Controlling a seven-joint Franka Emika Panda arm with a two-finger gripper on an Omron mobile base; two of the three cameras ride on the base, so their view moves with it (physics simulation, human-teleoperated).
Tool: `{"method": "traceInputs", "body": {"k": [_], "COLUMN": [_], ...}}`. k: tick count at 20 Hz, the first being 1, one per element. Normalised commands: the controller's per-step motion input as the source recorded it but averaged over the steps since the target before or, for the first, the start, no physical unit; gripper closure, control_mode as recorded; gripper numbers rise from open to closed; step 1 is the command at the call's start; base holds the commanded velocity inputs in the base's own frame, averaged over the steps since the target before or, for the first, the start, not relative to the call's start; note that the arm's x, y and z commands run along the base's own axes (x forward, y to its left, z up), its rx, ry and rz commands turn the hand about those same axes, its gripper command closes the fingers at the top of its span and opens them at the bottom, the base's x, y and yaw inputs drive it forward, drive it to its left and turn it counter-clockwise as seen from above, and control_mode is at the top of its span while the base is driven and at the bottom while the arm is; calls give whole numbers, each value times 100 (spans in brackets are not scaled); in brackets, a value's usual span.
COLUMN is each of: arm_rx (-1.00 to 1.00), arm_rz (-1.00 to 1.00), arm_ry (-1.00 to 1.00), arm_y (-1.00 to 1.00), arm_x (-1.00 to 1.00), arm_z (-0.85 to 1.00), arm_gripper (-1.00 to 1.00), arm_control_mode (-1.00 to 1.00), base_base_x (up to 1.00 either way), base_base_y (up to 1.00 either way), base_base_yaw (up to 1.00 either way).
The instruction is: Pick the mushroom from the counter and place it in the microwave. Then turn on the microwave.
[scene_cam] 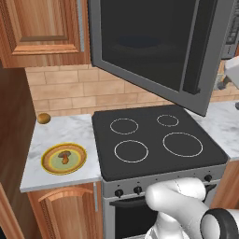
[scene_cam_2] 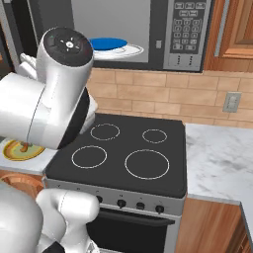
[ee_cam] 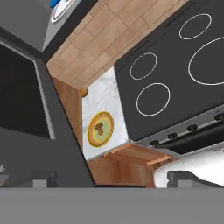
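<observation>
Kitchen corner with brick backsplash: the white marble tabletop [scene_cam: 56, 135] sits at lower left of the left base view, and the tiny brown-capped mushroom [scene_cam: 64, 156] lies on a round yellow-rimmed plate [scene_cam: 49, 164] there. In the hand view the mushroom [ee_cam: 99, 129] sits just left of centre, well apart from the end effector [ee_cam: 109, 178], whose dark tips stand spread wide with nothing between them. Silver-grey microwave [scene_cam_2: 170, 34] hangs open, so I'd guess a long reach down-left comes next.

Hand [ee_cam: 112, 178] wide open, raised.
</observation>
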Motion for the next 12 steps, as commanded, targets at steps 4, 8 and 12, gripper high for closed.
{"method": "traceInputs", "body": {"k": [4, 8, 12], "arm_rx": [10, 15, 20], "arm_rz": [15, 12, 10], "arm_ry": [1, 0, 0], "arm_y": [0, 9, 44], "arm_x": [65, 49, 16], "arm_z": [-31, -6, 0], "arm_gripper": [-100, -100, -100], "arm_control_mode": [-100, -100, -100], "base_base_x": [0, 0, 0], "base_base_y": [0, 0, 0], "base_base_yaw": [0, 0, 0]}}
